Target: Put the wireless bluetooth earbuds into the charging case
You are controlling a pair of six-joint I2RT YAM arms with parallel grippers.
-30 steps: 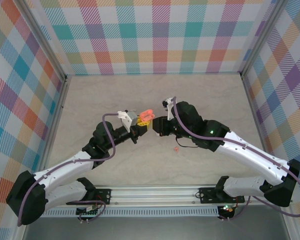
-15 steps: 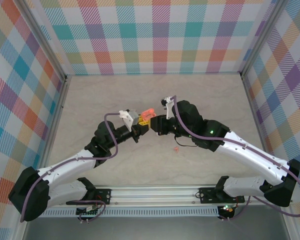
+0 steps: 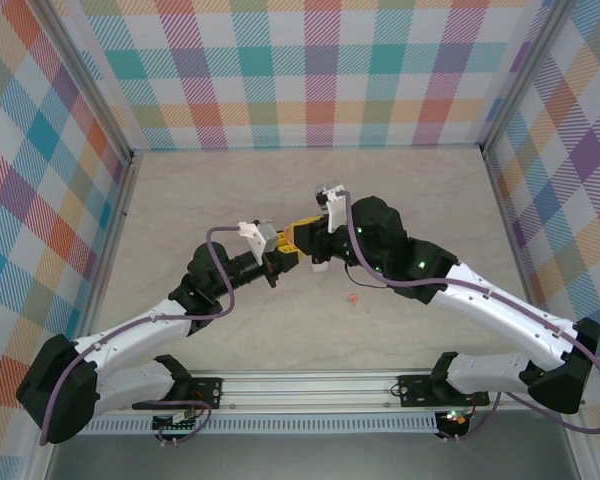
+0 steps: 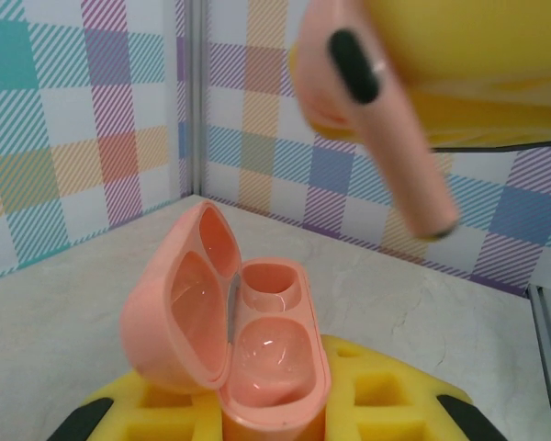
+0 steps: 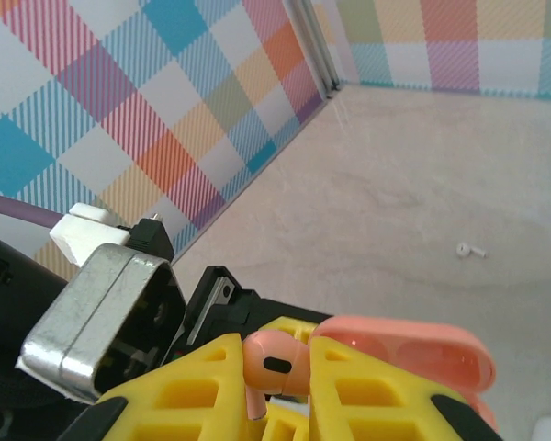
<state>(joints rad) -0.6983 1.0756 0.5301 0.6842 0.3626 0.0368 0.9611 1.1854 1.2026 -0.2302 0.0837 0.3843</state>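
Left wrist cam: left gripper [image 4: 266,413] clamped glossy coral case [image 4: 271,358], lid [image 4: 179,312] open at 9 o'clock. Right wrist cam: right gripper [image 5: 275,367] pinched smooth pink earbud [image 5: 274,358]; white earbud [image 5: 471,249] lay on table [image 5: 422,165] at its 2 o'clock

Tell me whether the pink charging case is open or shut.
Open. The pink case has its lid swung back, both wells bare; the pink earbud hangs above, not yet in.
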